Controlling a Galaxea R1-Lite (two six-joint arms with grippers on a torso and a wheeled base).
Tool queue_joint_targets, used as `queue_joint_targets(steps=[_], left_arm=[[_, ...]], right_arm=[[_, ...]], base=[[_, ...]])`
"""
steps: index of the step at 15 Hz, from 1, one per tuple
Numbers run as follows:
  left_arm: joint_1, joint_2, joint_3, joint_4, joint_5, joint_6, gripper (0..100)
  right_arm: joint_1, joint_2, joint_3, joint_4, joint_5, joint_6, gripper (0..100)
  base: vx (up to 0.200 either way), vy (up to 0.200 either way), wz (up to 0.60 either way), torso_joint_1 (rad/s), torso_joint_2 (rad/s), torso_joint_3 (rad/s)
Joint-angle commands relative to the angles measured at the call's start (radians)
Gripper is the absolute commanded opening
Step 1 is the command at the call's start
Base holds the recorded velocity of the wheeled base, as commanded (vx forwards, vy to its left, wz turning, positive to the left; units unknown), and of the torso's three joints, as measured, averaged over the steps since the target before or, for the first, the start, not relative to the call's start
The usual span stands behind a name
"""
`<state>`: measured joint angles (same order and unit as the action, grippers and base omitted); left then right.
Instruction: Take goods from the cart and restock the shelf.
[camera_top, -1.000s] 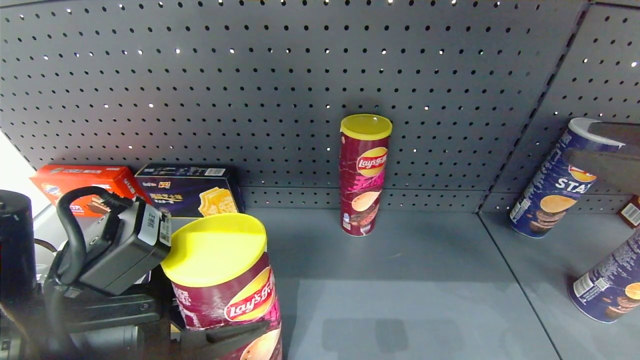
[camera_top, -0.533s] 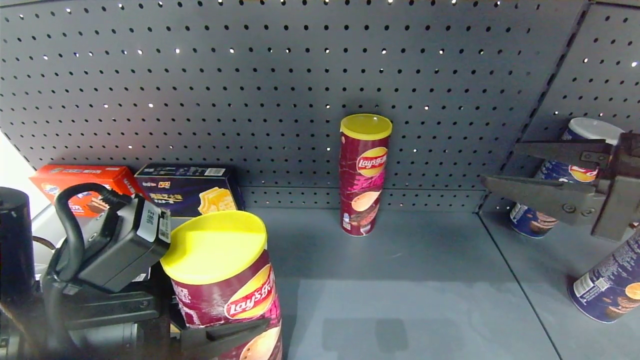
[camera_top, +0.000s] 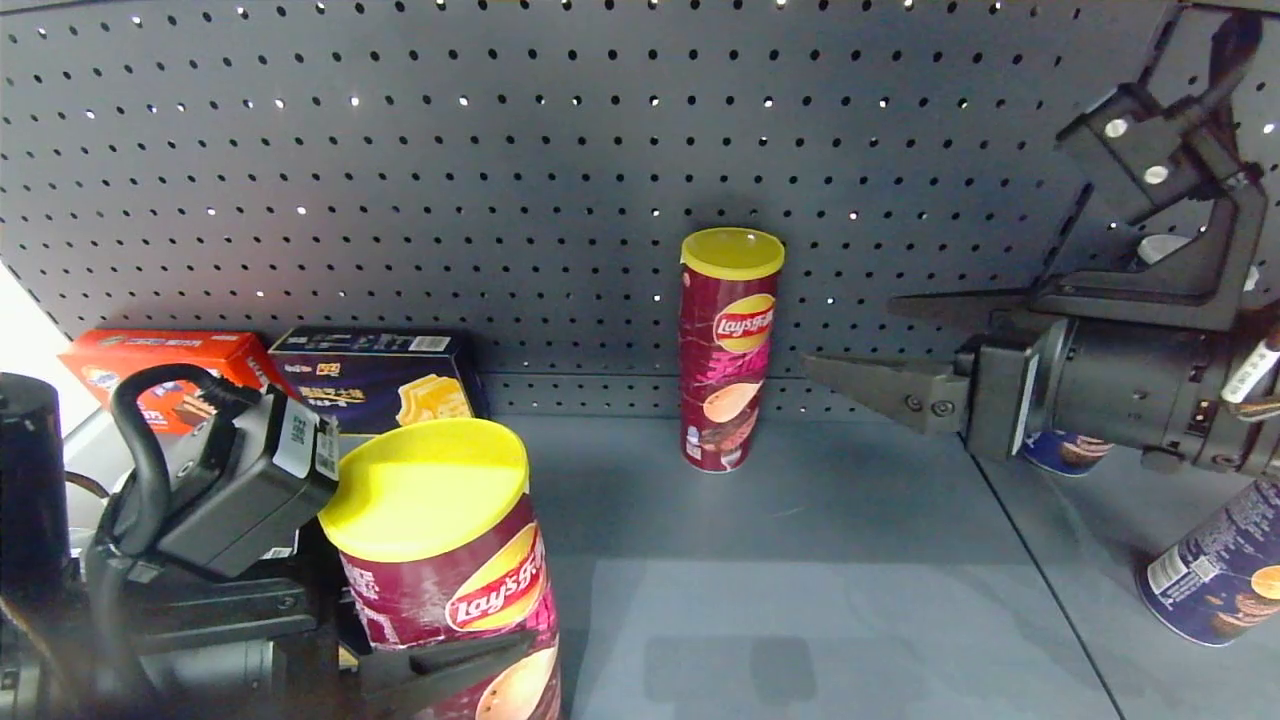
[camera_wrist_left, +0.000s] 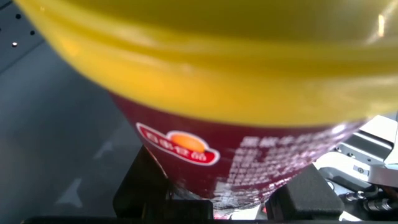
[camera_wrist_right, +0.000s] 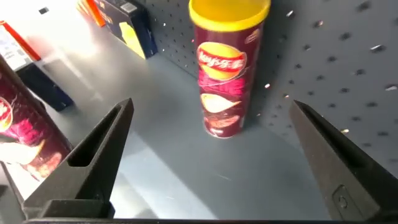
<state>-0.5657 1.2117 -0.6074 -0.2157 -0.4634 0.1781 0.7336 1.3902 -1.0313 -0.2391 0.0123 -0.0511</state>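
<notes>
Head view puts the left gripper (camera_top: 430, 650) at the near left, clamped tight on a maroon chip can (camera_top: 440, 560) with a yellow lid, and the can is upright in its grasp. Up close in the left wrist view, dark fingers (camera_wrist_left: 143, 193) press on both flanks of that can below the lid. Over on the right hangs the right gripper (camera_top: 850, 333), jaws spread wide and holding nothing, tips pointing left. A second maroon can (camera_top: 728, 350) stands upright at the far middle of the grey shelf (camera_top: 800, 600), close against the pegboard (camera_top: 400, 200), just left of those open tips and apart from them. Right wrist view frames it between the two fingers, farther off. At the far left lie an orange box (camera_top: 160, 365) and a dark blue box (camera_top: 385, 380), side by side. A blue can (camera_top: 1215, 575) stands at the near right.
</notes>
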Motion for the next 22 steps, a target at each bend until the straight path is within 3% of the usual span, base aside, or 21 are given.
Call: queue_joint_targets(steps=[1, 5, 12, 14, 17, 22], left_arm=[[0.0, 0.002, 0.002, -0.002, 0.0, 0.0, 0], [0.0, 0.002, -0.003, -0.002, -0.001, 0.0, 0], [0.001, 0.008, -0.025, -0.005, 0.0, -0.002, 0], [0.001, 0.02, -0.034, -0.005, 0.0, -0.002, 0], [0.017, 0.042, -0.061, -0.005, 0.0, -0.002, 0], [0.029, 0.046, -0.072, -0.005, 0.0, -0.002, 0]], right_arm=[[0.012, 0.044, -0.02, 0.004, -0.014, 0.004, 100], [0.013, 0.061, 0.004, 0.004, -0.029, 0.062, 100], [-0.022, 0.095, 0.082, -0.054, -0.035, 0.051, 100], [-0.045, 0.181, 0.123, -0.247, -0.037, 0.051, 100], [-0.051, 0.266, 0.154, -0.387, -0.045, 0.048, 100], [-0.057, 0.348, 0.143, -0.48, -0.061, 0.045, 100]], base=[[0.0, 0.0, 0.0, 0.0, 0.0, 0.0], [0.0, 0.0, 0.0, 0.0, 0.0, 0.0], [0.0, 0.0, 0.0, 0.0, 0.0, 0.0], [0.0, 0.0, 0.0, 0.0, 0.0, 0.0], [0.0, 0.0, 0.0, 0.0, 0.0, 0.0], [0.0, 0.0, 0.0, 0.0, 0.0, 0.0]])
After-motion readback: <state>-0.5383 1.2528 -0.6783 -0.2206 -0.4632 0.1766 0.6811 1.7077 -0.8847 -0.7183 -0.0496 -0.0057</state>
